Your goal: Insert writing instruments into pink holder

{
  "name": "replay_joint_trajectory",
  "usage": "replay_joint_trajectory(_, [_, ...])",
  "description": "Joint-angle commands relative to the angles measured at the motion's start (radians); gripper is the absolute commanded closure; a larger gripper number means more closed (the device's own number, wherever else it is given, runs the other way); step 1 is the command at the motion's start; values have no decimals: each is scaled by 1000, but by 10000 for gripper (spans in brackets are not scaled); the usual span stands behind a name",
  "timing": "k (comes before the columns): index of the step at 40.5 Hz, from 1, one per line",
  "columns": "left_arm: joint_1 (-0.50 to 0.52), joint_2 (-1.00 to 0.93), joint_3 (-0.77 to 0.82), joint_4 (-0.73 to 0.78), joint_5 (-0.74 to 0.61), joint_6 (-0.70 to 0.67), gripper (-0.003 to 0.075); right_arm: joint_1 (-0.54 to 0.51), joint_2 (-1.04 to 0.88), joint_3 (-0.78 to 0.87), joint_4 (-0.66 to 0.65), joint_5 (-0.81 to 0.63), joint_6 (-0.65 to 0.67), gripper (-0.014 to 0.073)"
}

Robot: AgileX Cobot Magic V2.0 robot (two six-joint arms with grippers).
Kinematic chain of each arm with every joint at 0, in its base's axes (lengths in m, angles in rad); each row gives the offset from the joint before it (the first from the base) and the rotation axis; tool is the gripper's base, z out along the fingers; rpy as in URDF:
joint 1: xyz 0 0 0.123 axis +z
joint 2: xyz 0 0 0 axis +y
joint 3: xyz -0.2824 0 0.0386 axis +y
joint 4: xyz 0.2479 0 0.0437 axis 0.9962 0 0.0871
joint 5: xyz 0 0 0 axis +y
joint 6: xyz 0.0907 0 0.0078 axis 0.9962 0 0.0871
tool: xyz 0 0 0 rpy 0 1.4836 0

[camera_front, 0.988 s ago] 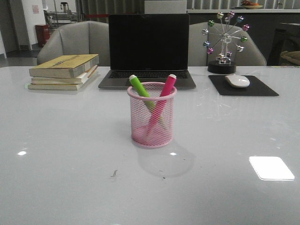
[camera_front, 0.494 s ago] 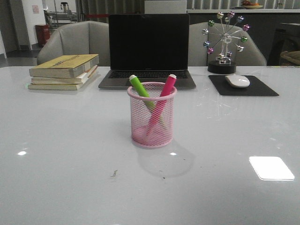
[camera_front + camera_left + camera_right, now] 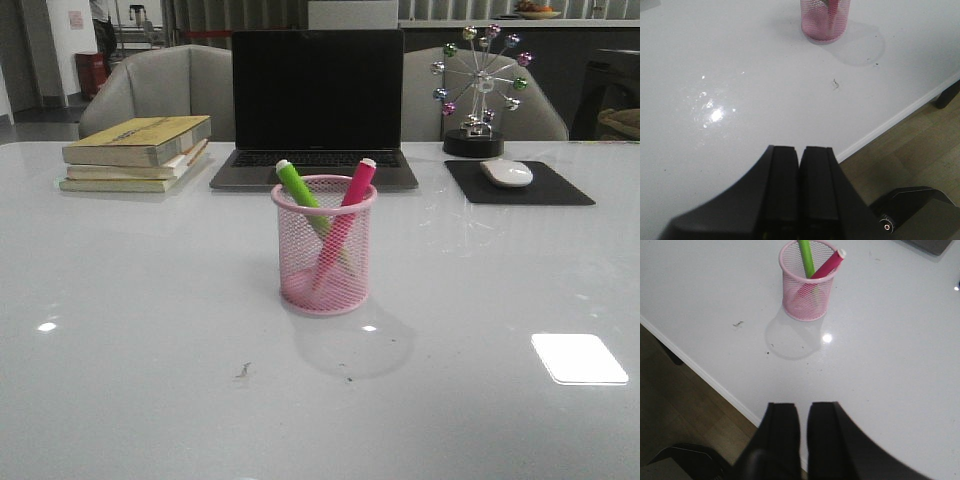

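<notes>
The pink holder [image 3: 324, 270] stands upright in the middle of the white table. Both writing instruments lean inside it: the lime green marker [image 3: 297, 185] tilts left and the magenta marker [image 3: 357, 183] tilts right, their white ends above the rim. The right wrist view shows the pink holder [image 3: 807, 295] with the green marker [image 3: 805, 255] and the magenta marker [image 3: 830, 264] in it. My left gripper [image 3: 800, 148] is shut and empty near the table's front edge, far from the holder [image 3: 822, 25]. My right gripper [image 3: 804, 405] is also back there, fingers a narrow slit apart, holding nothing.
Behind the holder are a dark laptop [image 3: 318, 100], a stack of books [image 3: 135, 152] at the left, and a white mouse [image 3: 507, 173] on a black pad [image 3: 560, 190] with a ferris-wheel ornament [image 3: 480, 90] at the right. The table's front edge [image 3: 705, 375] runs close to both grippers.
</notes>
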Motion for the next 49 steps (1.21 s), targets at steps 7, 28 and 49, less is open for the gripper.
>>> replay_joint_trajectory(7, [1, -3, -27, 3, -69, -11, 629, -2, -2, -27, -9, -67, -9, 505])
replay_joint_trajectory(28, [311, -307, 212, 30, -520, -11, 629, -2, -2, -27, -9, -67, -9, 505])
replay_joint_trajectory(49, [558, -675, 702, -83, -894, -11, 629, -2, -2, -27, -9, -67, -9, 505])
